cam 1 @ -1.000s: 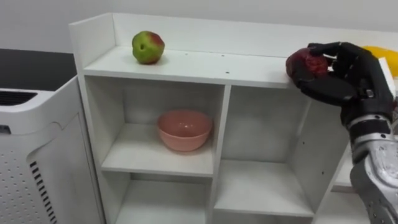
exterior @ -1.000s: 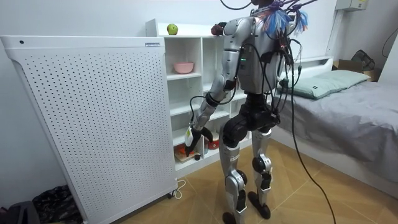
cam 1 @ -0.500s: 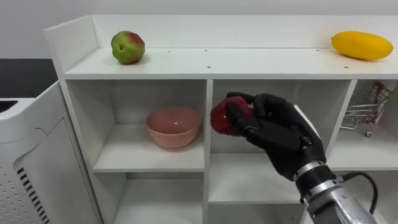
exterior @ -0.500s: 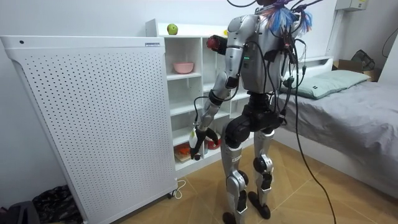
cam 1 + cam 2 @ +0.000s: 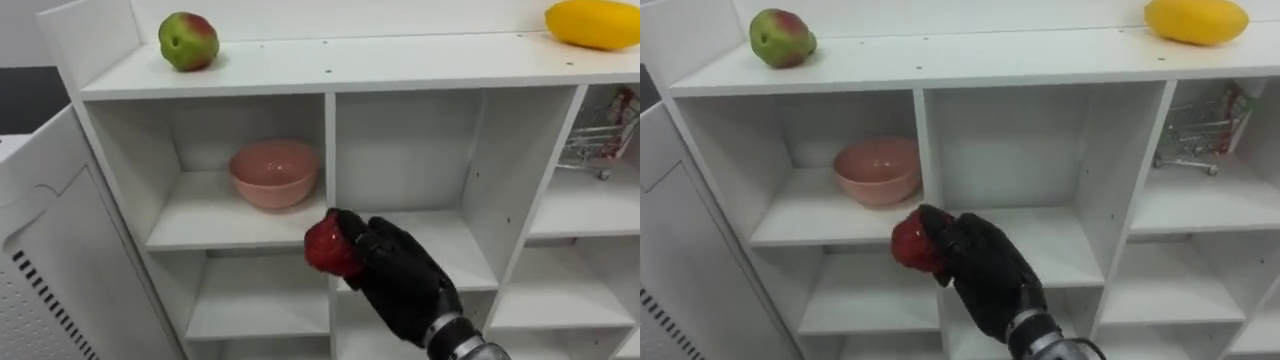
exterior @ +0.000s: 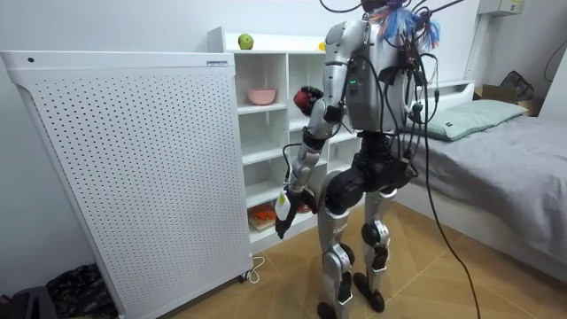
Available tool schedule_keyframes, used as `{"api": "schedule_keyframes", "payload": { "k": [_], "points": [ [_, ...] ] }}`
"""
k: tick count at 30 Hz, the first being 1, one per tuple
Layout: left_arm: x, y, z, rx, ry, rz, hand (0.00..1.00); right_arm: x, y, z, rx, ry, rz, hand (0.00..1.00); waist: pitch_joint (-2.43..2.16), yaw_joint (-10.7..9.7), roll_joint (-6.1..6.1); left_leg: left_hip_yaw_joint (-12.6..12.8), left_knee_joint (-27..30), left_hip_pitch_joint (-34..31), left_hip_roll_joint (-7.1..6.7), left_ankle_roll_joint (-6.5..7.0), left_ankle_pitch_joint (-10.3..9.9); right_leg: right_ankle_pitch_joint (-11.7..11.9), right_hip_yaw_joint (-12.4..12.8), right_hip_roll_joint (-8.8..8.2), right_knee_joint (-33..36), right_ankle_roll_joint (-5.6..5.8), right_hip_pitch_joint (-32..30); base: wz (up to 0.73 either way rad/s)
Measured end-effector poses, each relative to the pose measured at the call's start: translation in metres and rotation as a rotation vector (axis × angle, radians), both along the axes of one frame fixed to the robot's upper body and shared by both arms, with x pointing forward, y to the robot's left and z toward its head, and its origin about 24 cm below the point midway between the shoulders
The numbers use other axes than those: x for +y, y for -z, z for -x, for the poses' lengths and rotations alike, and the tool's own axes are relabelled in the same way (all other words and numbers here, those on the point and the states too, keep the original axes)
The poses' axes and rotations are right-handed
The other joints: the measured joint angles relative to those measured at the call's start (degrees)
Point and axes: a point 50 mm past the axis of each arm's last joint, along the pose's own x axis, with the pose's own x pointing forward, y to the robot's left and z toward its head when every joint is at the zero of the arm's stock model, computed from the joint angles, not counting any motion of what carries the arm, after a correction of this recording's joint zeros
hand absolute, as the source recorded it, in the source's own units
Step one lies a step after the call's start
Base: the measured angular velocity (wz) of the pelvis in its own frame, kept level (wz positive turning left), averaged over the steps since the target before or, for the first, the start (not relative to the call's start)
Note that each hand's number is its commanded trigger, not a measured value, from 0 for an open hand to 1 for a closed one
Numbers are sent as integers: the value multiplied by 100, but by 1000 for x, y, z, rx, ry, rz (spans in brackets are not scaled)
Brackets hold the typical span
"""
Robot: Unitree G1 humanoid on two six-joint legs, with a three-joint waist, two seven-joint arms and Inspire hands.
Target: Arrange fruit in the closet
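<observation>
Holding anything, that right hand?
Yes, fingers curled tight round a red fruit, out in front of the closet divider, lower than the pink bowl.
Best way on?
I'd lift it left over the bowl and loosen only once it's low inside; dropped high, it may bounce out. Left hand hangs by the thigh.
Surroundings?
Green apple and yellow fruit on the white top; perforated panel alongside, bed behind, wooden floor.
</observation>
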Motion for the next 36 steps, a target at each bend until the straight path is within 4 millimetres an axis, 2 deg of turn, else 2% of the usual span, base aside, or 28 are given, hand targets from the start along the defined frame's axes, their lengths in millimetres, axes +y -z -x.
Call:
{"api": "schedule_keyframes", "payload": {
  "k": [2,5,9,11,14,16,17,20,22,24,25,29,31,33,36],
  "points": [
    [-3,-1,-7,-13,-18,8,0,-10,14,0,76,52,-40,100,65,16,-2,27,155,-309,-94,52,32,-48,44,-133,295,1,-383,0],
    [-5,-2,-13,-32,-50,24,0,-18,23,-1,133,103,-103,100,110,16,-1,98,383,-786,-199,108,17,-96,188,-223,664,26,-945,-6],
    [-5,-3,-13,-54,-90,26,0,-25,37,1,221,170,-169,100,145,78,-44,208,620,-1185,-250,142,0,-112,326,-313,980,18,-1443,-8],
    [-3,-5,-17,-86,-94,5,0,-27,33,-3,208,193,-219,100,177,106,-75,239,805,-1522,-254,152,-8,-132,328,-354,1148,-1,-1779,-2],
    [-3,-4,-12,-100,-118,-18,0,-35,39,-6,251,257,-310,100,179,208,-89,183,1039,-1938,-213,139,-16,-119,285,-332,1234,-4,-2100,11],
    [-1,-2,1,-97,-137,-51,0,-42,37,-8,247,295,-365,100,174,271,-95,129,1246,-2267,-194,121,-28,-102,150,-336,1283,-40,-2322,18],
    [-1,0,9,-84,-136,-74,0,-47,34,-9,237,326,-414,100,173,318,-120,118,1359,-2427,-194,118,-37,-99,140,-356,1403,-111,-2469,16],
    [-2,4,29,-35,-109,-115,0,-55,19,-20,198,371,-496,100,173,366,-121,38,1755,-2855,-186,112,-137,-163,136,-383,1696,-153,-2821,14],
    [-1,5,33,-15,-101,-122,0,-62,9,-29,178,401,-538,100,173,375,-123,-26,1954,-3097,-186,112,-168,-198,63,-434,1844,-179,-2993,19],
    [-2,5,33,-17,-98,-123,0,-72,0,-34,150,437,-558,100,170,427,-112,-109,2121,-3289,-190,120,-202,-232,8,-453,1946,-173,-3107,24],
    [-2,5,31,-21,-92,-124,0,-79,-5,-37,133,462,-571,100,167,517,-105,-145,2250,-3400,-174,105,-249,-245,3,-444,2013,-173,-3180,15],
    [-7,4,29,-26,-63,-118,0,-91,-19,-44,98,492,-568,100,166,683,-76,-202,2623,-3680,-185,141,-366,-352,-11,-484,2331,-159,-3390,9],
    [-8,3,26,-34,-51,-120,0,-96,-28,-48,79,503,-580,100,162,718,-71,-226,2830,-3876,-207,144,-425,-447,-18,-577,2574,-150,-3584,14],
    [-9,2,22,-41,-40,-121,0,-101,-32,-49,72,517,-577,100,161,831,-65,-222,2962,-3980,-210,174,-450,-477,-5,-598,2692,-154,-3681,3],
    [-12,-1,18,-65,-30,-114,0,-109,-33,-49,74,535,-564,100,161,855,-65,-210,3079,-4096,-322,195,-492,-587,11,-770,2960,-133,-3843,16]
  ]
}}
